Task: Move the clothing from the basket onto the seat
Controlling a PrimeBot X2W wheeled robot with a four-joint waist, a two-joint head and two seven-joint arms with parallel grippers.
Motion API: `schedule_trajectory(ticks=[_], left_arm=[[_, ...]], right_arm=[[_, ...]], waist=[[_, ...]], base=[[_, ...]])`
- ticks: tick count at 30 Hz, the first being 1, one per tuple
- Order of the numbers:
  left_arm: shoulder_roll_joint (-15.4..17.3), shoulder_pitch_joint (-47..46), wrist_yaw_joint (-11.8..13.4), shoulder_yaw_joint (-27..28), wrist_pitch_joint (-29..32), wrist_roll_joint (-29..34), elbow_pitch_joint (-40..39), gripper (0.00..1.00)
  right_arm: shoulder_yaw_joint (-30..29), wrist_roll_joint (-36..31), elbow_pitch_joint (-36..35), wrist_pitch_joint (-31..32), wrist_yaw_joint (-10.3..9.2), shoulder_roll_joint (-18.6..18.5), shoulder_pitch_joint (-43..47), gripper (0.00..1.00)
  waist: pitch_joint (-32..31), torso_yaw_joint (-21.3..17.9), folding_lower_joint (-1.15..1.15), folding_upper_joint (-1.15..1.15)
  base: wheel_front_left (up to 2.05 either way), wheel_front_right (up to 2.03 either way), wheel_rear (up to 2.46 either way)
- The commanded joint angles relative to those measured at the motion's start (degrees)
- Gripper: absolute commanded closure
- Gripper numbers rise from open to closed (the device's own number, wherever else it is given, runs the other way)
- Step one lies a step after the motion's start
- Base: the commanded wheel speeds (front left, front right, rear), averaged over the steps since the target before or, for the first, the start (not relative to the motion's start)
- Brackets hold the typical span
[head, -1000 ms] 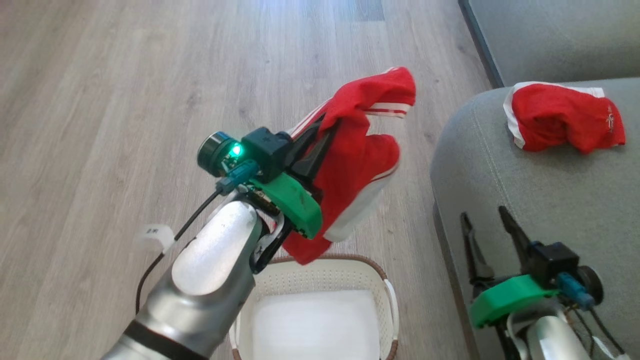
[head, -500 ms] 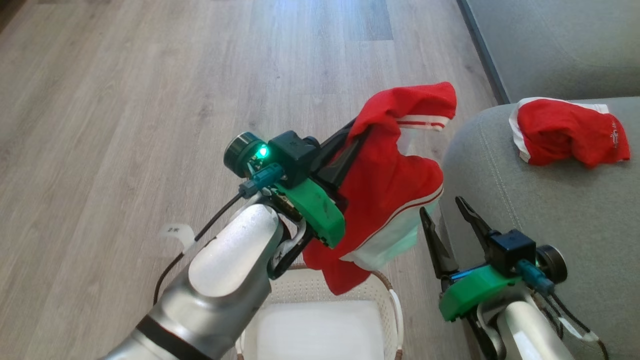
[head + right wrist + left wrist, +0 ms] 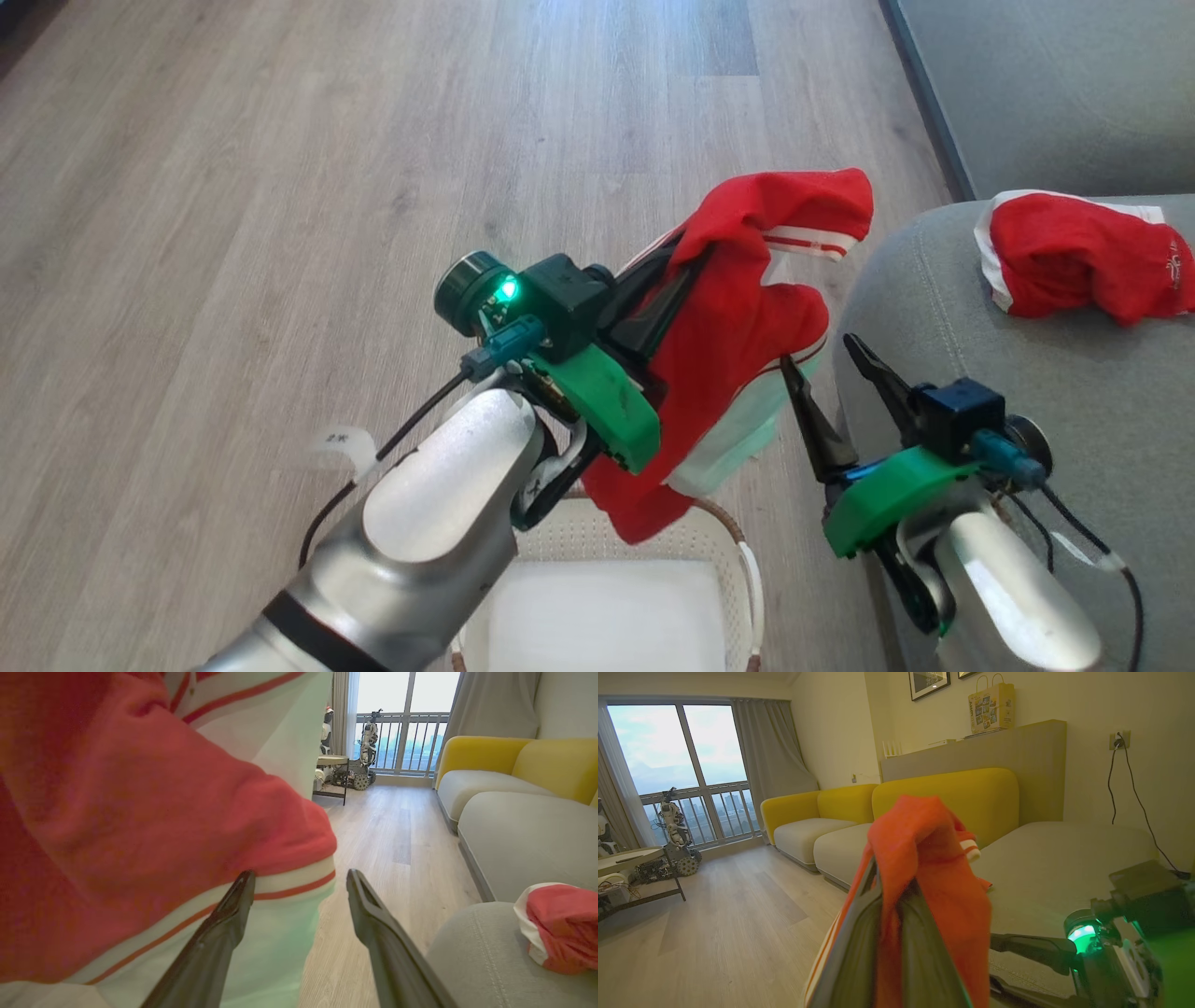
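Observation:
My left gripper (image 3: 674,285) is shut on a red garment with white striped bands (image 3: 738,327), which hangs in the air above the white basket (image 3: 747,569) and just left of the grey-green seat (image 3: 1027,373). In the left wrist view the red fabric (image 3: 924,858) drapes over my shut fingers (image 3: 859,952). My right gripper (image 3: 817,353) is open beside the hanging cloth, with its left fingertip at the white hem (image 3: 280,891); whether it touches is unclear. A second red garment (image 3: 1083,266) lies crumpled on the seat.
Wood floor (image 3: 280,233) spreads to the left and ahead. The basket's inside shows a white bottom (image 3: 607,625). Another sofa section (image 3: 1046,84) stands beyond the seat. Yellow sofas (image 3: 943,793) and a wheeled robot (image 3: 364,760) by the window are far off.
My left gripper carried the garment rightward, nearer the seat. My right gripper rose and moved left until its tips reached the hanging cloth. The head view also shifted.

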Motion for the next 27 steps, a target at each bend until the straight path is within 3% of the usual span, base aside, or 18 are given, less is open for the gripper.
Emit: schedule_trajectory(ticks=[1,10,19,20,22,23,24,27], left_arm=[[0.46,-4.22,0.53,1.76,-0.54,-0.71,-2.01,1.00],[0.46,-4.57,0.71,0.65,-0.70,-1.45,-2.46,1.00],[0.46,-4.87,1.08,0.09,-0.84,-2.14,-2.31,1.00],[0.46,-4.88,1.11,0.10,-0.86,-2.20,-2.23,1.00],[0.54,-4.91,1.25,0.20,-0.90,-2.30,-2.03,1.00],[0.58,-4.89,1.32,0.26,-0.92,-2.37,-1.92,1.00],[0.71,-4.84,1.43,0.40,-0.97,-2.52,-1.69,1.00],[0.88,-4.69,1.67,0.73,-1.04,-2.84,-1.16,1.00]], right_arm=[[1.37,0.93,-1.31,-0.38,-0.02,-0.66,-3.14,0.00],[11.67,9.18,0.46,-0.38,-0.02,-4.56,-8.10,0.00],[16.81,11.14,-0.44,-0.38,-0.02,-4.59,-10.79,0.00],[17.04,11.16,-0.41,-0.38,-0.02,-4.59,-10.95,0.12],[17.24,11.13,-0.34,-0.38,-0.02,-4.63,-11.13,0.47],[17.23,11.03,-0.26,-0.38,-0.02,-4.65,-11.19,0.56],[17.17,10.75,-0.05,-0.38,-0.02,-4.63,-11.17,0.72],[16.84,10.38,0.10,-0.38,-0.02,-4.46,-10.95,0.83]], waist=[[0.06,0.06,0.00,0.00],[0.72,0.72,0.00,0.00],[1.11,1.01,0.00,0.00],[1.14,1.03,0.00,0.00],[1.21,1.05,0.00,0.00],[1.24,1.05,0.00,0.00],[1.32,0.99,0.00,0.00],[1.46,0.81,0.00,0.00]], base=[[0.00,0.00,0.00],[0.00,0.00,0.00],[0.00,0.00,0.00],[0.00,0.00,0.00],[0.00,0.00,0.00],[0.00,0.00,0.00],[0.00,0.00,0.00],[0.00,0.00,0.00]])
